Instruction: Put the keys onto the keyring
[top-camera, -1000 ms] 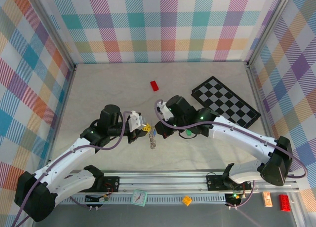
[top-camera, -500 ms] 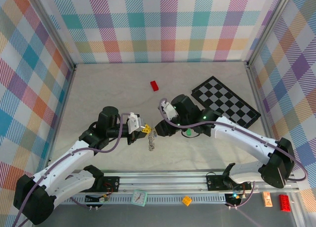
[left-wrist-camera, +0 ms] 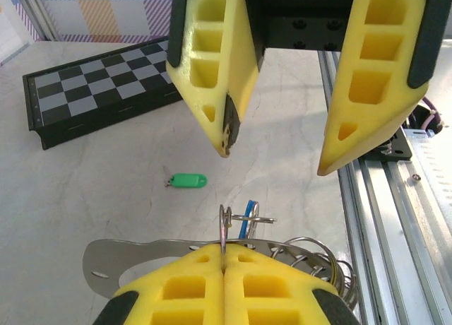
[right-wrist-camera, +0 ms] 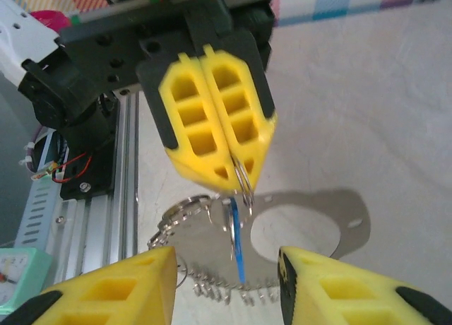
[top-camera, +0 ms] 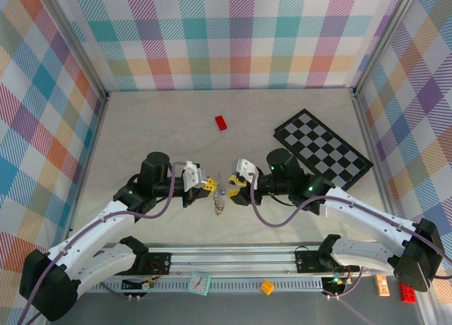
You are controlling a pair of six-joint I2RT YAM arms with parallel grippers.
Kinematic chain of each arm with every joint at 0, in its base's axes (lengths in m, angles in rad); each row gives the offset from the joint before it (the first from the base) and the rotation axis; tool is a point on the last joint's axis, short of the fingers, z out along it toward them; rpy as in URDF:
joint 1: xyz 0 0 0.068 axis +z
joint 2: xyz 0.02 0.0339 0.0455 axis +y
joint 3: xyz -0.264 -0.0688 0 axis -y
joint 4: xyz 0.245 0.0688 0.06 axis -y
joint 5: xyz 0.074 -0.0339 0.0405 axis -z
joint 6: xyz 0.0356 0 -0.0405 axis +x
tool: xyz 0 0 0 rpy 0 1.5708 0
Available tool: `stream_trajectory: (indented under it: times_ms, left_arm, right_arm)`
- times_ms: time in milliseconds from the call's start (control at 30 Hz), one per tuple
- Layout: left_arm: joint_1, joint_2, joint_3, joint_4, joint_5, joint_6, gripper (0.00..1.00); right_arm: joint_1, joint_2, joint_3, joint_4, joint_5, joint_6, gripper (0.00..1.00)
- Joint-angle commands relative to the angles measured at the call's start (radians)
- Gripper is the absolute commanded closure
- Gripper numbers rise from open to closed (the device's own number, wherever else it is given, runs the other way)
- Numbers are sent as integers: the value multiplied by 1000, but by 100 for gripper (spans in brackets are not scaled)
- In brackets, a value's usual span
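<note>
Left pincer [top-camera: 210, 186]: just left of the keyring [top-camera: 219, 199], yellow fingers pressed together, clamping the keyring's upright loop at its edge. Keyring: held above the tabletop [top-camera: 141, 127] between the two pincers, with further thin rings bunched beside it and a short chain [right-wrist-camera: 212, 288] trailing beneath. Metal plate [right-wrist-camera: 321, 226]: flat, silvery, with a large round hole, hanging among the keyring's rings. Blue key [right-wrist-camera: 236, 244]: hanging down, touching the keyring just below the clamp; whether it is threaded on cannot be told. Red brick [top-camera: 222, 122]: on the tabletop well beyond the keyring, toward the back wall. Right pincer [top-camera: 236, 188]: just right of the keyring, facing the left pincer, fingers spread wide with nothing between them, and apart from the loop. Green key [left-wrist-camera: 187, 180]: flat on the tabletop past the keyring on its right side, beneath the right pincer's fingers and apart from everything else. Chequered board [top-camera: 323, 154]: black and white, on the tabletop well right of the keyring, set at an angle.
</note>
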Motion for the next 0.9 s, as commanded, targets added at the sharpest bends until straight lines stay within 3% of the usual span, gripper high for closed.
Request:
stream_trajectory:
  times_ms: [0, 467, 867]
  left_arm:
    - [-16, 0, -10, 48, 49, 7, 100]
    - [-19, -2, -13, 44, 68, 14, 100]
    - [-19, -2, -12, 42, 72, 17, 100]
  right_arm:
    - [2, 34, 44, 64, -73, -87, 61]
    - [2, 90, 84, 54, -54, -82, 80]
    - [2, 139, 110, -9, -69, -112, 78]
